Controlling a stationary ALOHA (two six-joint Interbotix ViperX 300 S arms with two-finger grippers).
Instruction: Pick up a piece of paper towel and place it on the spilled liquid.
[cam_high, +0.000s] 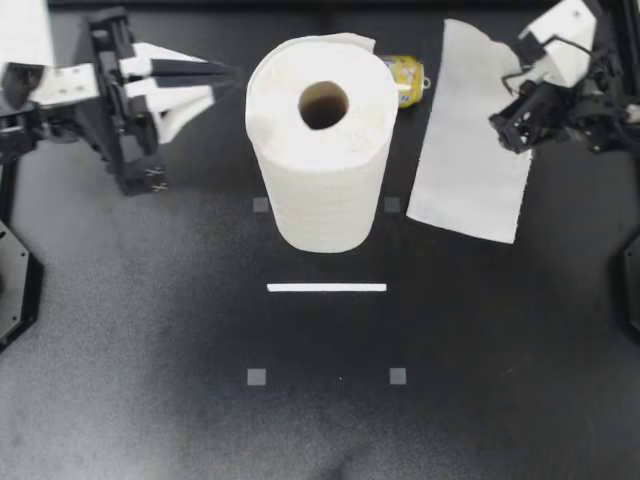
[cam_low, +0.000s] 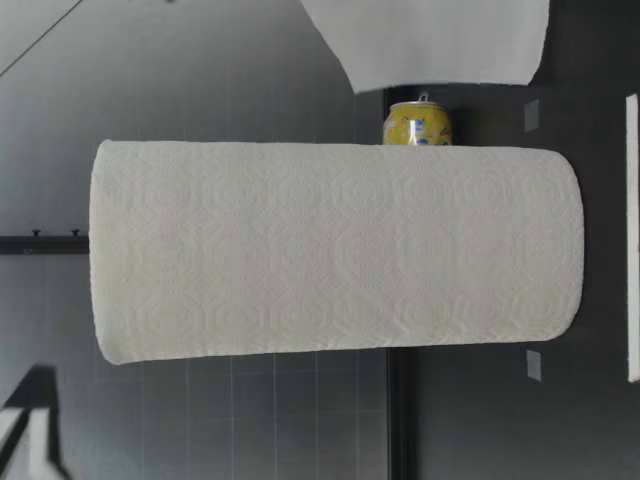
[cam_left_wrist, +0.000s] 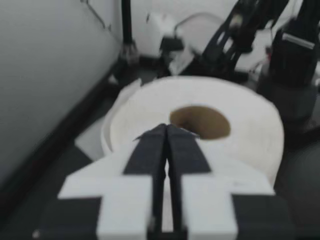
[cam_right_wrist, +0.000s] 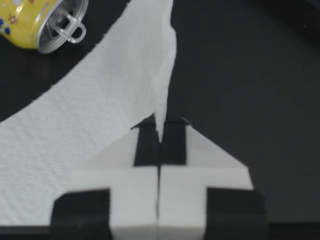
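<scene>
The torn white paper towel sheet (cam_high: 468, 140) sits at 3 o'clock from the roll. In the top view its long axis runs almost 12 to 6 o'clock, with the ragged end toward 12. The right gripper (cam_high: 524, 70) is clamped on the sheet's 3 o'clock edge, and the rest of the sheet spreads toward the gripper's 9 and 7 o'clock.

Nearest is a white tape strip (cam_high: 326, 288). Behind it stands the upright white paper towel roll (cam_high: 320, 150). A yellow drinks can (cam_high: 408, 78) lies on its side at the roll's 1 o'clock, just beside the sheet.

The left gripper (cam_high: 235, 72), at the roll's 10 o'clock, points toward 3 o'clock with its fingers pressed together on nothing.
</scene>
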